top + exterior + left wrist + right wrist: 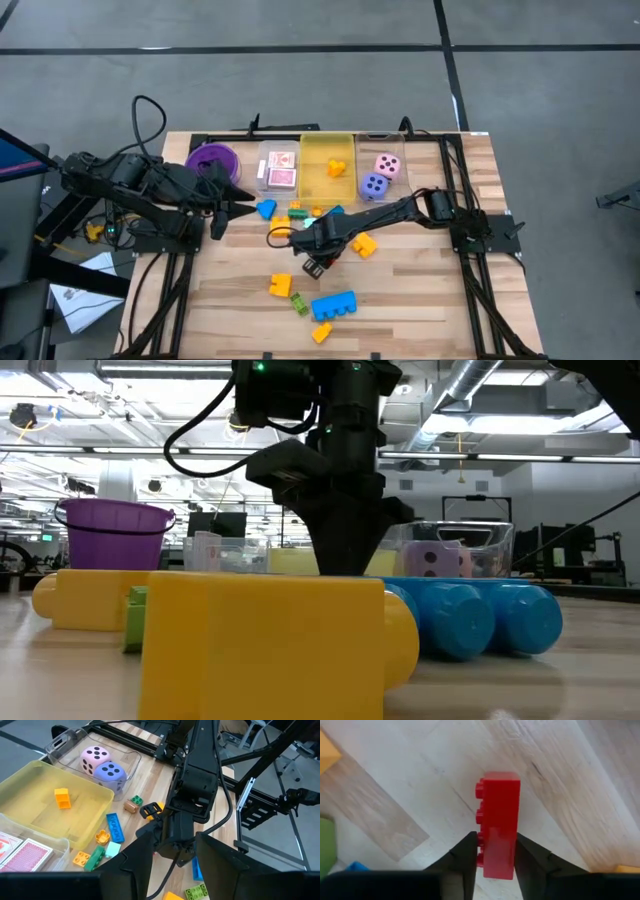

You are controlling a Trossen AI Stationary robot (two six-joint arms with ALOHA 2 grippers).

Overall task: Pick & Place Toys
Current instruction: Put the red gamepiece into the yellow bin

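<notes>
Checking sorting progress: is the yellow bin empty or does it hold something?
Not empty. The yellow bin holds one orange block; the left wrist view shows the same block resting on its floor, nothing else inside.

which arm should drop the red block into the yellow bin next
Right. The right gripper is already shut on the red block at mid-table, close to the yellow bin. The left gripper holds nothing, near the purple bowl.

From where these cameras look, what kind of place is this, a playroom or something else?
Most likely a robotics lab or workshop. The low view shows exposed ceiling ducts and strip lights over a big open hall. Two robot arms work at a wooden table strewn with toy blocks, the right gripper pinching a red block.
</notes>
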